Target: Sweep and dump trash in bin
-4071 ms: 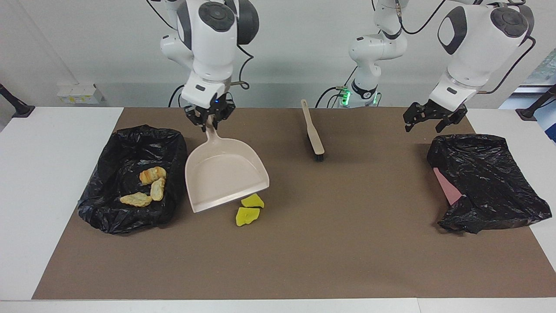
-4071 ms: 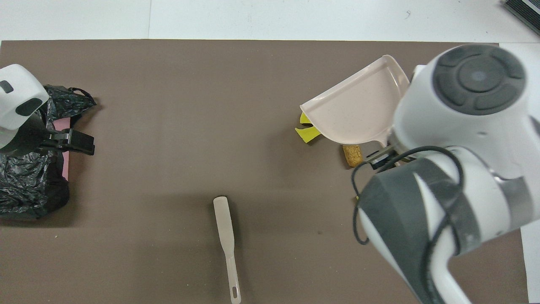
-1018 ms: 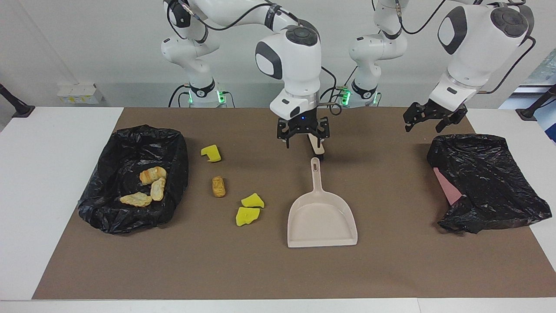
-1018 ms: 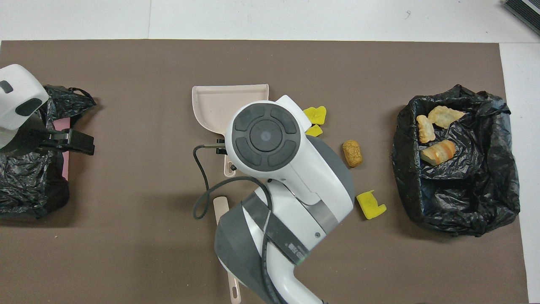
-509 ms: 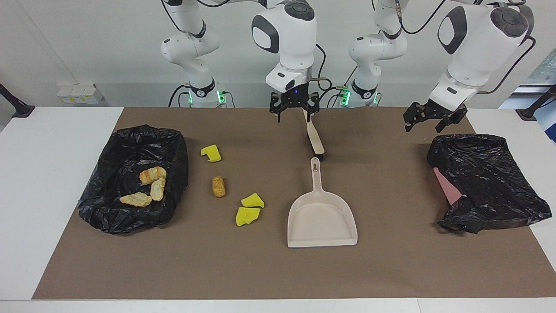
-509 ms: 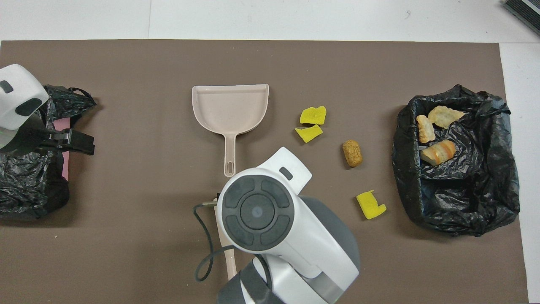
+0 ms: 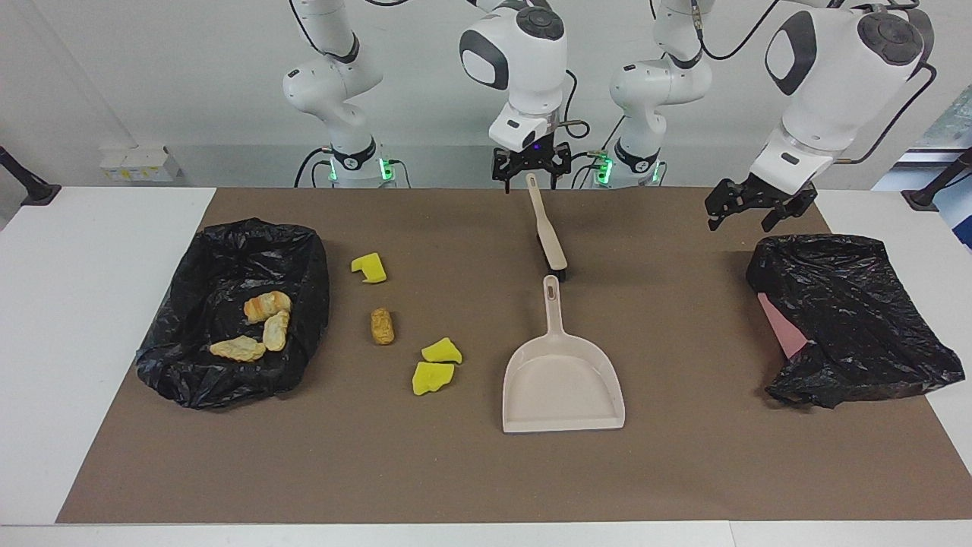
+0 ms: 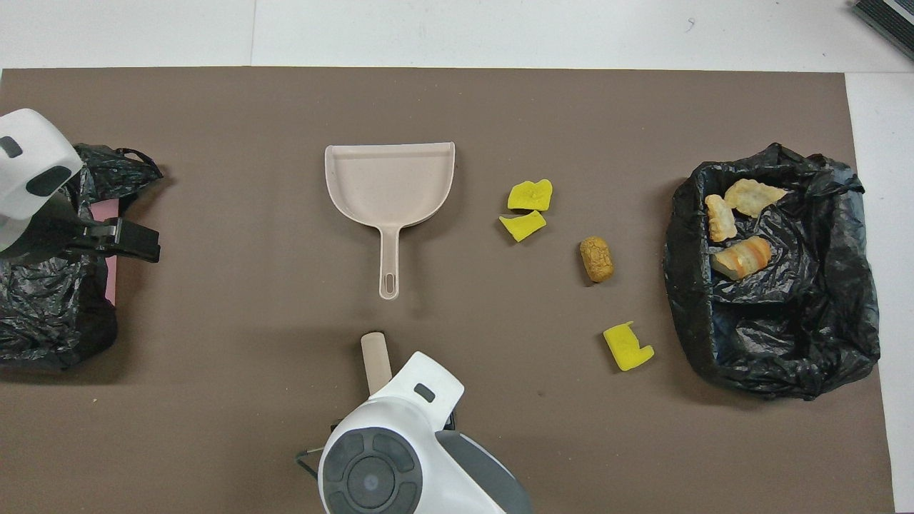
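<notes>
Over the handle end of the brush (image 7: 547, 228), close to the robots, the right gripper (image 7: 531, 169) hangs with fingers spread and nothing in them. The left gripper (image 7: 748, 207) waits, also spread and empty, above the crumpled bag (image 7: 850, 319) at its own end of the table.

Three bread lumps (image 7: 258, 325) lie in the lined bin (image 7: 228, 243) at the right arm's end. Four scraps are loose on the mat: two yellow chunks (image 7: 434, 366) touching each other, a third yellow chunk (image 7: 369, 267) nearer the robots, and a brown nugget (image 7: 382, 325) between them.

The step in hand looks like fetching the brush. Next, I judge, comes dropping onto its handle and closing.

The dustpan (image 7: 562, 380) lies just beside the bristles, mouth facing away from the robots. Bare mat separates scraps and dustpan, and every scrap lies well inside the mat's edges.
</notes>
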Robot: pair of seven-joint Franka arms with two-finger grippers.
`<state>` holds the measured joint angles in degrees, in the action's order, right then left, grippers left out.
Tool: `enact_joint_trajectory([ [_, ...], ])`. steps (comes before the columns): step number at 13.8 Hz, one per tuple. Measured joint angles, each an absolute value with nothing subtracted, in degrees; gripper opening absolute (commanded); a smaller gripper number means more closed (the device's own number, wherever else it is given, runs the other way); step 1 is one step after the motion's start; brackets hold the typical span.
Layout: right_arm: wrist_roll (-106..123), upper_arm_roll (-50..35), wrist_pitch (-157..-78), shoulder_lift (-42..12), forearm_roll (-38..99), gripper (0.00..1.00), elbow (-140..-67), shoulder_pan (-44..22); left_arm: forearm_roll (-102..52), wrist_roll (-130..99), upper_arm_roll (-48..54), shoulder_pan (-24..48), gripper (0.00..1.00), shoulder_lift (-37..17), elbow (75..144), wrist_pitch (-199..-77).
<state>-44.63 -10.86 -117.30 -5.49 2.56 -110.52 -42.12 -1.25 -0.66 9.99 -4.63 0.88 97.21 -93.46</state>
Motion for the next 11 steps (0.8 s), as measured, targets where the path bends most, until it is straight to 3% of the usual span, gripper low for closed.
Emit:
enact_joint_trajectory([
  [5,-46.1,-10.9,-127.3,-6.1,3.1,1.0,-119.8,-48.4,-1.3,-0.7,10.0,-4.6,1.0,0.9,97.2,-93.5],
  [10,-46.1,-10.9,-134.1,-6.8,3.1,0.99,-124.9,-50.0,-1.3,-0.7,10.0,-4.6,1.0,0.9,97.2,-93.5],
  [11,-46.1,-10.9,-134.2,-7.1,3.1,0.9,-125.0,-50.2,-1.3,-0.7,10.0,-4.6,1.0,0.9,97.2,-93.5],
])
